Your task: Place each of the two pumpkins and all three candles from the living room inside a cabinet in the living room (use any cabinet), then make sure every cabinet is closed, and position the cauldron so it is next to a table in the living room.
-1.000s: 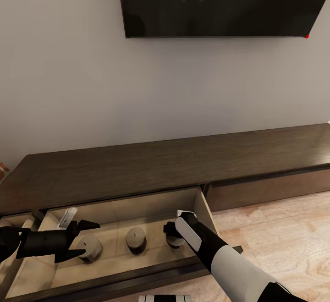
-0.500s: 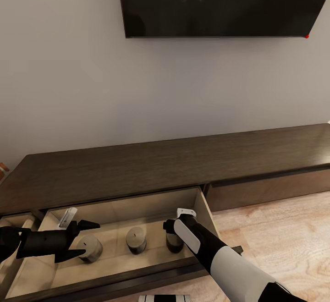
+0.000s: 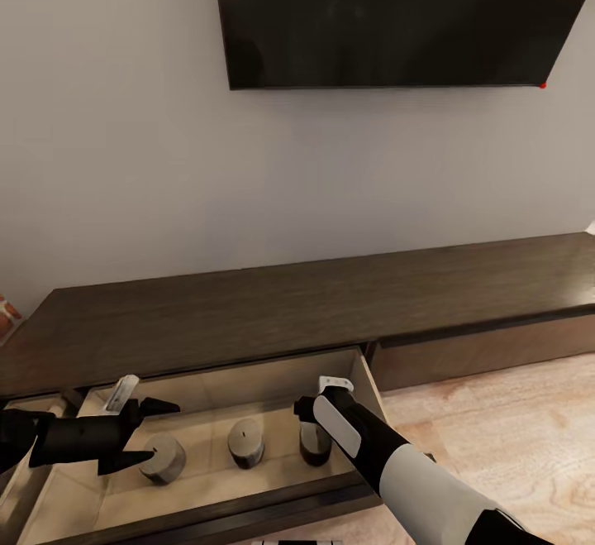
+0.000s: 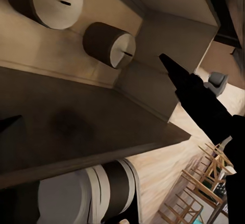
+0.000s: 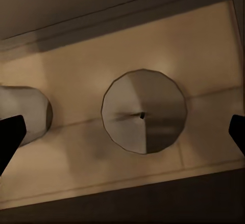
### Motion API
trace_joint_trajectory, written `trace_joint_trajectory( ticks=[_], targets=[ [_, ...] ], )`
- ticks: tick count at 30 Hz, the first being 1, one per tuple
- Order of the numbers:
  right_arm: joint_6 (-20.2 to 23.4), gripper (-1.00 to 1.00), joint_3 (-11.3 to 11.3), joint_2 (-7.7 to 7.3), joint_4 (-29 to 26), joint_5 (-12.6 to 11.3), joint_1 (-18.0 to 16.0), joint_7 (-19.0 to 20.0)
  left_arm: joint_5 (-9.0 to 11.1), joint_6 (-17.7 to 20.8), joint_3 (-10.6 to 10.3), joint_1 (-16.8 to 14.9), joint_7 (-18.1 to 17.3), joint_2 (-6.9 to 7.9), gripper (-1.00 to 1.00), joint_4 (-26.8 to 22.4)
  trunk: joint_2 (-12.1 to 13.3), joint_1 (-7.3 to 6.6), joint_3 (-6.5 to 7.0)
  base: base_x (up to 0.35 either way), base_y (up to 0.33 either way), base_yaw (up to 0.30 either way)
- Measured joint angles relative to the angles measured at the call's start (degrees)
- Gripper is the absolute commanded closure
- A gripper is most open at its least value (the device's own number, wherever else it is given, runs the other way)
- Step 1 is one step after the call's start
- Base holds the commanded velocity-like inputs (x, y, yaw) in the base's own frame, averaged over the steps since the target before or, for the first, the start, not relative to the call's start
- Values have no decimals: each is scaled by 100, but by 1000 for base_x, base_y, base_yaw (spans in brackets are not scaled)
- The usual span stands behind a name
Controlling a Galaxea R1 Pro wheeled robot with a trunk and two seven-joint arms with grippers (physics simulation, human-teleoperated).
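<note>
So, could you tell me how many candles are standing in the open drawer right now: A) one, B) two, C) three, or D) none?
C: the head view shows three candles upright in a row on the pale floor of the open drawer: left, middle and right.

From my head view, the right hand (image 3: 307,409) is hidden behind its own wrist, which also covers part of the rightmost candle (image 3: 315,443). The television (image 3: 388,16) is cut off at the top edge. The cabinet (image 3: 330,305) runs off the right edge.
</note>
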Motion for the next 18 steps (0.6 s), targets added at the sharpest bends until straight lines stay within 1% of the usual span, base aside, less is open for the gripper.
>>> trace_joint_trajectory(
  ticks=[5,11,18],
  targets=[
    [3,-100,1,1,0,-6,1,0,0,0,0,0,1,0,-100,8,201,-110,90,0,0,0],
    [3,-100,0,1,0,-9,-1,1,0,0,0,0,1,0,-100,8,441,-240,197,-146,0,0],
    [27,-100,-5,-4,-22,-52,0,-5,0,0,0,0,2,0,-100,12,722,-395,323,-22,0,0]
  ],
)
